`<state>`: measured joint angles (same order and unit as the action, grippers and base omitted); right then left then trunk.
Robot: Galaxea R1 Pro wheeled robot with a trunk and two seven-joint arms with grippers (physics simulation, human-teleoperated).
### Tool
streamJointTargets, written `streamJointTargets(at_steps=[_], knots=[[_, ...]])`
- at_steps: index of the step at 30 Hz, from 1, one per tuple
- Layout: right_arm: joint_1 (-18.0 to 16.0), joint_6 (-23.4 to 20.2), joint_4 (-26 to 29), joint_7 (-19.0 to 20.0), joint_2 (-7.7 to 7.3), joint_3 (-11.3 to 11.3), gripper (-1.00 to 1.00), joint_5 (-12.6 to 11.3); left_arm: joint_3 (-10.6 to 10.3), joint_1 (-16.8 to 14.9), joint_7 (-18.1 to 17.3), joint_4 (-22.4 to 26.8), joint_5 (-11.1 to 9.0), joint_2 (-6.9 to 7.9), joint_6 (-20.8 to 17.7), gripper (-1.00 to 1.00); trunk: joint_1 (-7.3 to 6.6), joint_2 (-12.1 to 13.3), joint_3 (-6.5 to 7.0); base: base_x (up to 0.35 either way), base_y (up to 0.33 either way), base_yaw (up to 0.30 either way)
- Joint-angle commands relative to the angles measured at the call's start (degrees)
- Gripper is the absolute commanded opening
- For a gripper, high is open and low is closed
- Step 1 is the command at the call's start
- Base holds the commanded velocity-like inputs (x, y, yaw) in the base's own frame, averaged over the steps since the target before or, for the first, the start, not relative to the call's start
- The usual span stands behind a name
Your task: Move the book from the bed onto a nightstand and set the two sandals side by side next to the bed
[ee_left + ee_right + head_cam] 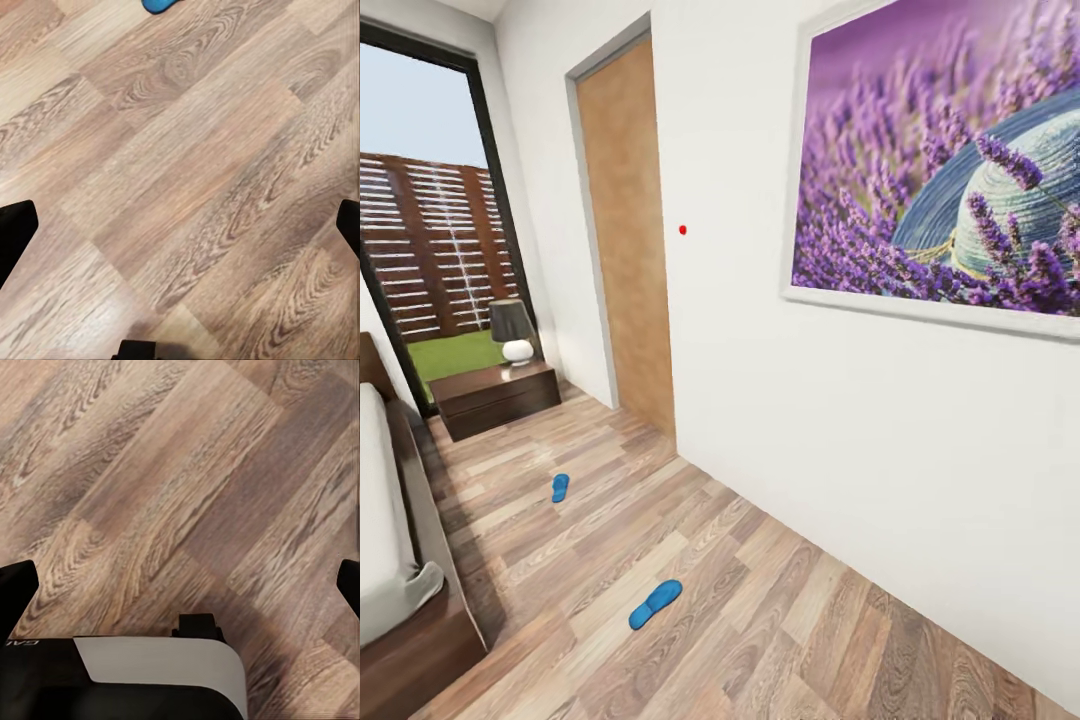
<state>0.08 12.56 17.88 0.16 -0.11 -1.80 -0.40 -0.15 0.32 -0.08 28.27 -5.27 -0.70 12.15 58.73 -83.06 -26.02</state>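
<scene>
Two bright blue sandals lie apart on the wood-plank floor: the near sandal (655,604) in the lower middle of the head view, the far sandal (560,488) further back toward the nightstand (495,397). The bed (390,560) with its off-white mattress runs along the left edge. A blue sandal's edge (160,5) shows beyond the left gripper (180,229), whose black fingertips (15,229) stand wide apart over bare floor. The right gripper (180,585) is also open above the planks. The book is out of view.
A grey lamp (513,329) stands on the nightstand before the tall black-framed window (430,240). A wooden door (625,240) and the lavender picture (950,160) hang on the white wall at right. Part of the robot's white body (157,671) shows below the right gripper.
</scene>
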Motion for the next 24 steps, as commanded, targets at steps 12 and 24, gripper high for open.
streamJointTargets(at_steps=[12,24], knots=[[0.0,0.1,0.1,0.0,0.02,-0.1,1.00,0.0,0.0,0.0,0.0,0.1,-0.5,-0.01,0.1,1.00,0.00,0.0,0.21,0.000,0.000,-0.278],[0.0,0.1,0.0,-0.1,0.22,-0.1,1.00,0.0,0.0,0.0,0.0,0.1,-0.5,0.04,0.1,1.00,0.00,0.0,0.44,0.086,0.000,-0.258]])
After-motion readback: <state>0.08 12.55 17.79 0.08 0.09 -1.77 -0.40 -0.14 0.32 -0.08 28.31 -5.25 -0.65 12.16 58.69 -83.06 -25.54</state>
